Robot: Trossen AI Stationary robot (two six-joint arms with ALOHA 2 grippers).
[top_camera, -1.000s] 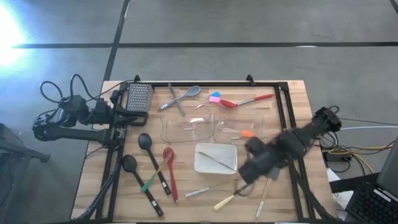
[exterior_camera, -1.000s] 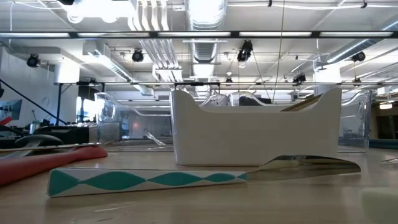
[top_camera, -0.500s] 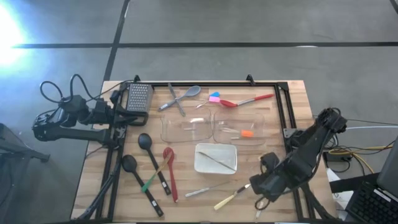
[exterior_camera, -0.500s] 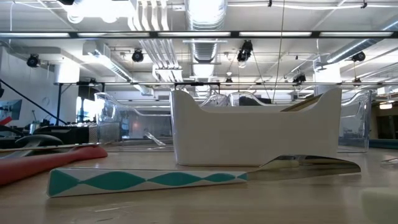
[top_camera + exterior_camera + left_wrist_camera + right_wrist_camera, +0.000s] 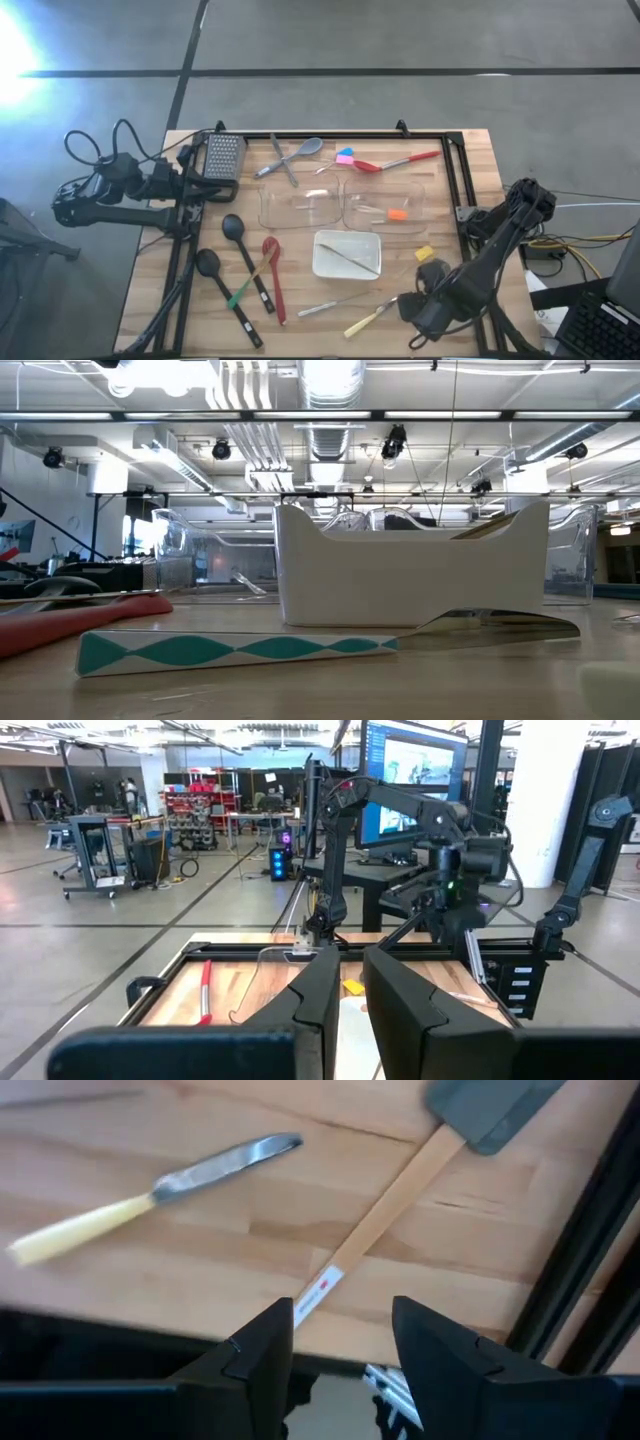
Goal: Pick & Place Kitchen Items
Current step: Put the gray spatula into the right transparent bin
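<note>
My right gripper [image 5: 418,312] [image 5: 340,1345] is open near the table's near right corner. Its fingers are well above the free end of a wooden handle [image 5: 375,1230] belonging to a grey spatula [image 5: 490,1105], without touching it. A yellow-handled knife [image 5: 150,1190] [image 5: 368,319] lies beside it. A teal-patterned knife [image 5: 240,652] [image 5: 328,305] lies flat in front of the white tray [image 5: 322,262]. Black ladles [image 5: 236,236], a red spoon [image 5: 272,270], tongs [image 5: 283,160], a grey spoon [image 5: 303,151], pink and blue spatulas [image 5: 345,157] and a red spatula [image 5: 395,162] lie on the table. My left gripper [image 5: 352,1000] is shut and parked over the table's left side.
Two clear bins [image 5: 298,206] [image 5: 372,200] sit mid-table, with an orange item [image 5: 397,214] in the right one. The tray holds one slim utensil [image 5: 350,258]. A grater [image 5: 225,155] stands at the far left. A small yellow item [image 5: 424,254] lies right of the tray. A black frame rail [image 5: 462,190] runs along the right side.
My right arm has swung from over the space between the tray and the right bin toward the table's near right corner, still moving over the grey spatula's handle. The small yellow item it had covered now shows. No utensil has moved.
</note>
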